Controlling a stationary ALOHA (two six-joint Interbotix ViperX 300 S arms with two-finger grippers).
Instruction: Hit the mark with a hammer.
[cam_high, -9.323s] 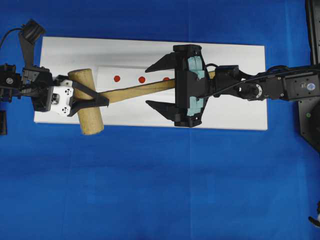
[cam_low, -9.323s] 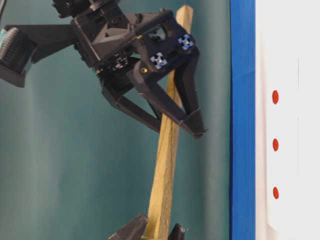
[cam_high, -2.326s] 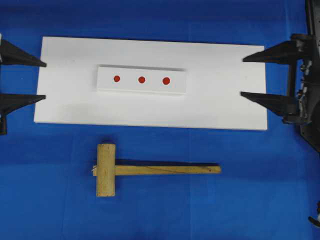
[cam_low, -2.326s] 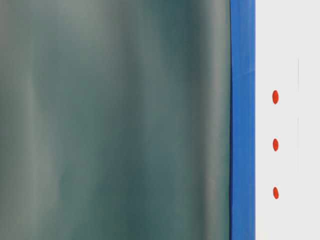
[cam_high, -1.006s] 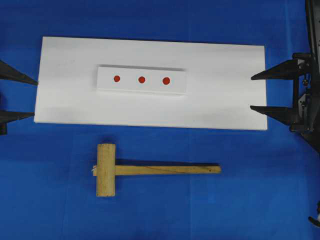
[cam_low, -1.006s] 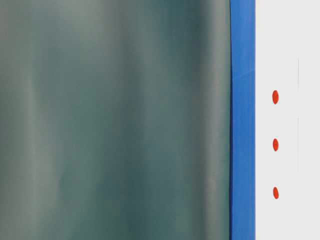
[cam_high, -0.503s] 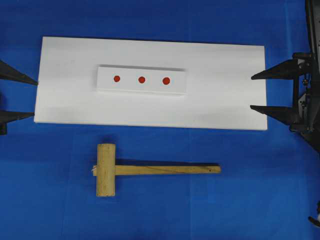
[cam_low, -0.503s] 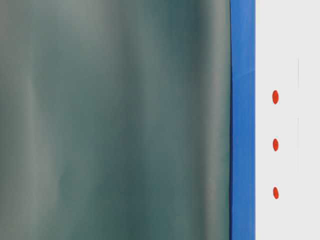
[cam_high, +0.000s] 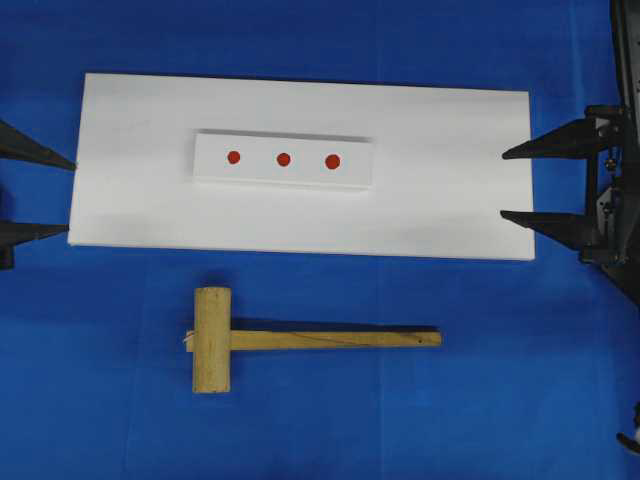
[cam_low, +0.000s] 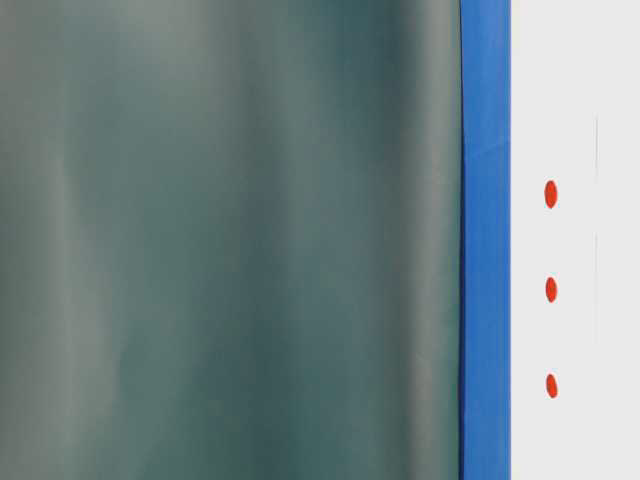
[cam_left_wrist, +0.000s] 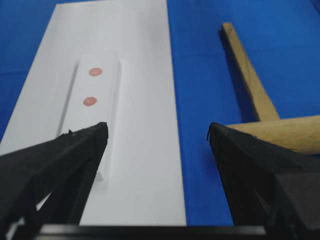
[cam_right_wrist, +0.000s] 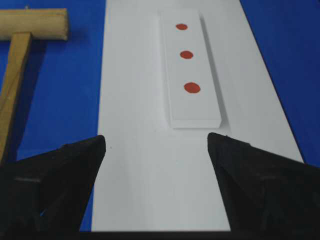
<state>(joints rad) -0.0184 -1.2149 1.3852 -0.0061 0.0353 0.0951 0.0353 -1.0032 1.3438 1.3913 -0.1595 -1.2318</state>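
Closest to the bottom edge of the overhead shot, the light-brown wooden mallet with the thick cylinder head and long squared handle is lying flat on the blue cloth-covered desk, head to the left, handle running out to the right. Nothing's touching it.

Just past it is the big white rectangular board, and on that sits a smaller raised white strip with three red dots in a row: left, middle, right.

Both arms are parked at the short ends of the board. The left gripper has its black jaws spread wide with nothing in them, and same deal for the right gripper, jaws apart and empty. The low side camera catches a blurry grey-green backdrop, with a strip of blue and the three red dots on white at the right.
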